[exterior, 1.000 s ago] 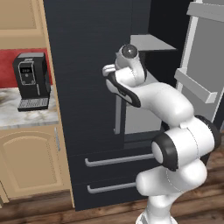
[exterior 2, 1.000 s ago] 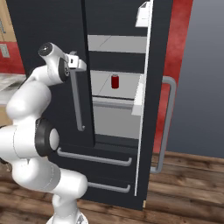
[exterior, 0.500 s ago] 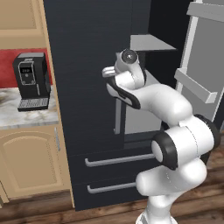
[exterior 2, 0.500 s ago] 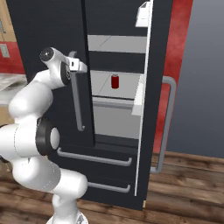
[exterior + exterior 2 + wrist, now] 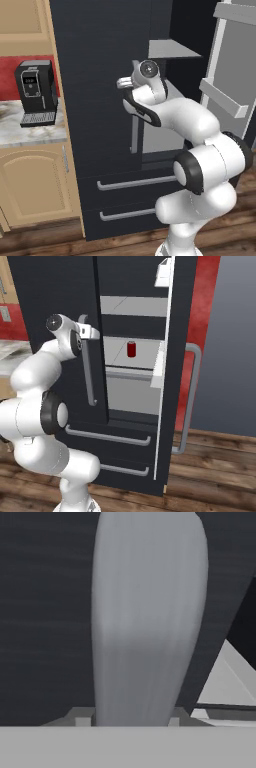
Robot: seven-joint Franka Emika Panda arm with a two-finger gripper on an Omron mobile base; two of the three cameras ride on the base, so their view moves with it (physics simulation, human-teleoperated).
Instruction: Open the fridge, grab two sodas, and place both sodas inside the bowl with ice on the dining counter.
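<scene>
Inside, one red soda (image 5: 131,349).

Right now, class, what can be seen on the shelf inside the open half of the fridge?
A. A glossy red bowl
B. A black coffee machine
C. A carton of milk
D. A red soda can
D. In the right base view a small red soda can stands alone on a white shelf behind the open right door of the fridge.
</scene>
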